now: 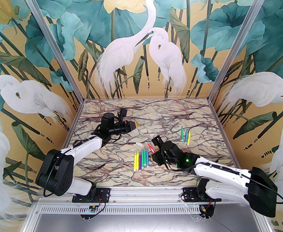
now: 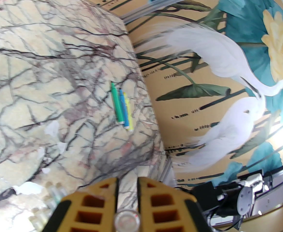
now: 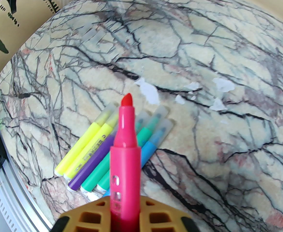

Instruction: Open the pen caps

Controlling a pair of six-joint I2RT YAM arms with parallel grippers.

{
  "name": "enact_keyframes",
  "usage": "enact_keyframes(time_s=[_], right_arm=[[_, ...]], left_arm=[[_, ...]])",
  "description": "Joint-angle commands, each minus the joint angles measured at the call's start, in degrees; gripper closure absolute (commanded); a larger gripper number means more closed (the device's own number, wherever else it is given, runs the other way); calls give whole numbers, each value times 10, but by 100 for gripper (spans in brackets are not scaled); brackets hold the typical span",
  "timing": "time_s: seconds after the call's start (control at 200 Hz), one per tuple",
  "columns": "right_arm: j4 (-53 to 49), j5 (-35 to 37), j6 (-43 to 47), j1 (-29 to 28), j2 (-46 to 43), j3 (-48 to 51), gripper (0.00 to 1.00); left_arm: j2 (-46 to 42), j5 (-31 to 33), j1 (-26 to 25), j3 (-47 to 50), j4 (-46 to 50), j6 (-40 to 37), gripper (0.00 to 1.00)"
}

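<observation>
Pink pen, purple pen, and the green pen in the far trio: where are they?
pink pen (image 3: 126, 164): right wrist view, on its body.
purple pen (image 3: 93, 163): right wrist view, mid-body.
green pen (image 2: 116, 105): left wrist view, mid-body.

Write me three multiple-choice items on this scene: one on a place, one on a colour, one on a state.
1. Where does the green, blue and yellow trio lie from the six-pen row?
A. Farther back and to the right
B. Nearer and to the left
C. On top of it

2. What colour is the pen in the right jaws?
A. Purple
B. Pink
C. Teal

3. How is that pen's tip?
A. Capped
B. Bare
C. Pressed into the table

Answers:
1 A, the top view shows the trio beyond the row, rightward.
2 B, its body is pink in the right wrist view.
3 B, the red tip stands uncovered in the air.
</observation>
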State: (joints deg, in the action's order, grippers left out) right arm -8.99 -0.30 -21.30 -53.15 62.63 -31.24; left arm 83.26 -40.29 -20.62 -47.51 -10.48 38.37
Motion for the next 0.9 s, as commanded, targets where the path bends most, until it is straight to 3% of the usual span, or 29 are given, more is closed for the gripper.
enact_keyframes(time_s=[0.0,0.395,0.895], right_arm=[[-12,45,-16,2,-17,10,98],[-45,117,-58,49,-38,19,98],[-107,171,-97,127,-94,30,97]], left_arm=[[-13,66,-1,-26,107,-58,100],[-8,202,-1,-68,301,-161,100],[86,343,-1,-141,432,-219,100]])
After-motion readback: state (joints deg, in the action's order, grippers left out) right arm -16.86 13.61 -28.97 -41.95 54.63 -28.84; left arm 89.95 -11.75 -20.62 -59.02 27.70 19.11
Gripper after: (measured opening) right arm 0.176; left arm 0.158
